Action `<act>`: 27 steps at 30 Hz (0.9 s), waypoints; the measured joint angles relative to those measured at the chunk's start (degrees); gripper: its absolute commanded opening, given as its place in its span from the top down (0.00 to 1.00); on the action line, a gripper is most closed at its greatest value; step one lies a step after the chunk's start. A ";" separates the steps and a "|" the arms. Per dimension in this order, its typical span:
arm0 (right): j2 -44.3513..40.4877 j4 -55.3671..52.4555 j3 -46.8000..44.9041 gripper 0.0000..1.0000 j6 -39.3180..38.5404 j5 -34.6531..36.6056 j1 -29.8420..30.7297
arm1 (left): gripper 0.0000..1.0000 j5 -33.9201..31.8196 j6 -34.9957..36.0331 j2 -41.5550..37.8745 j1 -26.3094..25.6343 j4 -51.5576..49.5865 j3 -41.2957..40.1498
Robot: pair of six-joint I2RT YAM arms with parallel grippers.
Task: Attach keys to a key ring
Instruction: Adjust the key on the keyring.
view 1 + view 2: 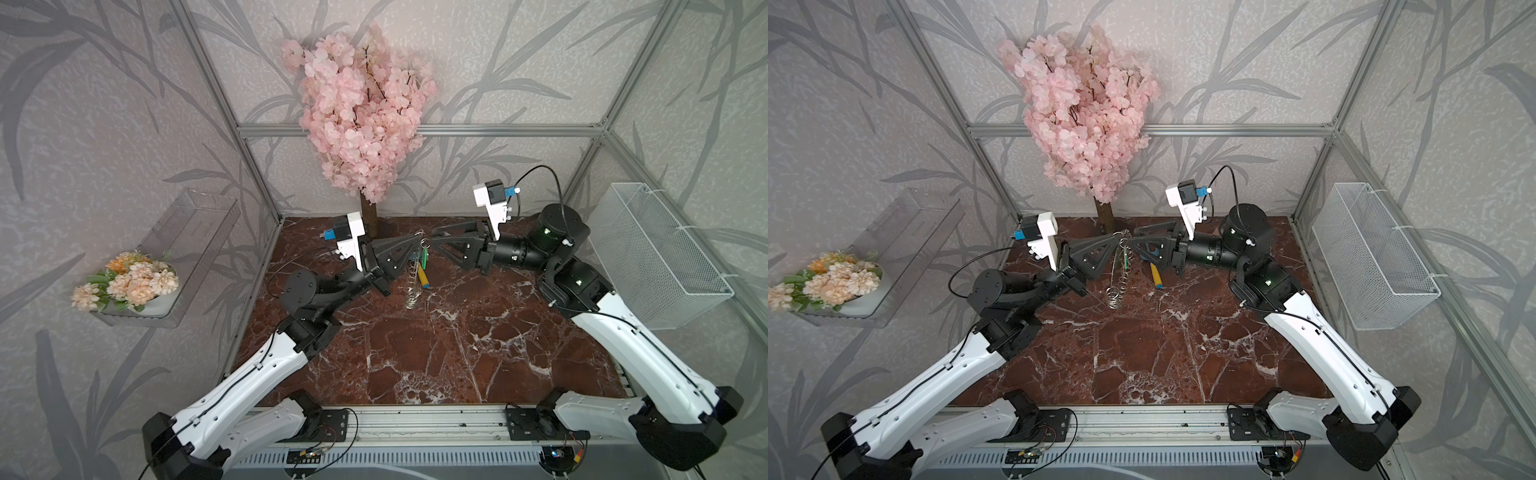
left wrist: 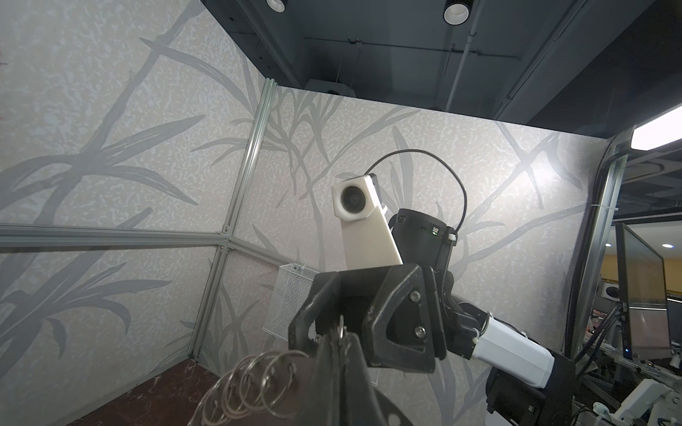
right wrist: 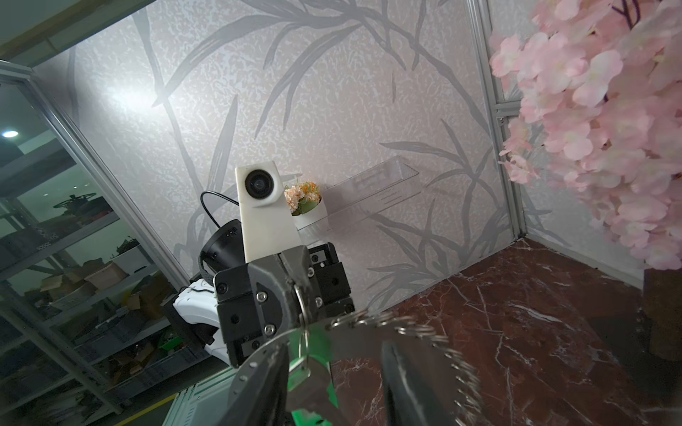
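Note:
The key ring [image 1: 411,286] [image 1: 1119,286] hangs edge-on above the marble table, a grey disc with silver split rings [image 2: 251,383] along its rim. My left gripper [image 1: 415,242] [image 2: 341,339] is shut on its upper edge. My right gripper [image 1: 434,241] [image 3: 336,348] faces it tip to tip. Its jaws stand apart in front of the disc [image 3: 372,335], and one finger [image 3: 413,387] shows dark and close. The key [image 3: 317,372] with its green tag [image 3: 313,350] [image 1: 424,259] dangles between those jaws from a split ring at the disc's rim.
A blue-and-yellow toy fork [image 1: 423,277] lies on the table [image 1: 415,353] under the grippers. A pink blossom tree [image 1: 361,112] stands at the back. A white wire basket [image 1: 660,257] hangs on the right wall. A clear shelf with a flower pot [image 1: 129,282] hangs on the left wall.

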 measured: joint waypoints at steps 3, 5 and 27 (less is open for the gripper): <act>0.94 0.68 0.17 0.61 0.94 -1.22 0.00 | 1.00 0.04 -0.13 0.00 0.00 0.07 0.00; 1.20 0.94 0.17 0.62 1.27 -1.70 0.00 | 1.00 0.04 -0.26 0.00 0.00 0.04 0.00; 1.77 5.25 1.27 0.72 4.55 -4.83 0.00 | 1.00 0.17 -0.48 0.02 -0.02 -0.07 0.00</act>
